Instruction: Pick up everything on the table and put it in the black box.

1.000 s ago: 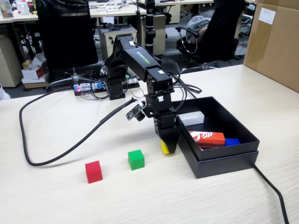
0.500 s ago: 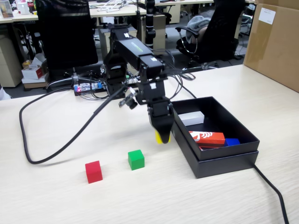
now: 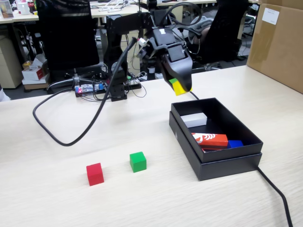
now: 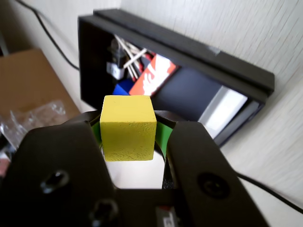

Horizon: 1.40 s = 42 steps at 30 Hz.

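On the table (image 3: 57,198): 2 cubes, red (image 3: 95,174), green (image 3: 138,161); hand (image 3: 179,88) clamps 1 yellow cube (image 4: 128,127).

You've got almost nothing to read here. The red-and-white block (image 3: 210,139) in the black box (image 3: 227,161) carries white printed marks, but in both the fixed view and the wrist view (image 4: 155,75) they're too blurred to make out. The white label (image 3: 270,16) on the brown carton (image 3: 279,47) shows no readable writing either.
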### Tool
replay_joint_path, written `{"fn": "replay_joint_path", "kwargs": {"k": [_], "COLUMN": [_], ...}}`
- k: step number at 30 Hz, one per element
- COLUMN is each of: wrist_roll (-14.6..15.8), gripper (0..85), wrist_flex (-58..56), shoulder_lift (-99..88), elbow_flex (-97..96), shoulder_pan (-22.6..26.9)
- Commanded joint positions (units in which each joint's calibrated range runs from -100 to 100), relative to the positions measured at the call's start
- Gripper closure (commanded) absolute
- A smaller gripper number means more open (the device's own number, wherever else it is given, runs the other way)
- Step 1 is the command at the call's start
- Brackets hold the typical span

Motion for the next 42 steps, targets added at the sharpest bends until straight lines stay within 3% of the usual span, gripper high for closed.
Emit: {"fn": "replay_joint_path", "kwargs": {"k": [1, 11, 20, 22, 26, 29, 37, 42], "wrist_roll": [-1.6, -6.3, -6.9, -7.1, -7.1, -6.8, -6.2, -4.2], "gripper": [84.6, 84.6, 84.5, 71.6, 68.0, 50.8, 47.0, 46.2], "wrist_flex": [3.5, 23.0, 32.0, 32.5, 32.6, 32.6, 32.3, 23.3], "shoulder_lift": [-0.7, 8.8, 11.6, 12.5, 13.0, 12.3, 6.9, -1.6], "elbow_flex": [4.5, -10.3, -20.6, -22.2, -24.0, -24.0, -22.8, -14.6], "shoulder_pan": [2.0, 4.2, 3.5, 3.3, 3.3, 3.2, 2.7, 1.6]}}
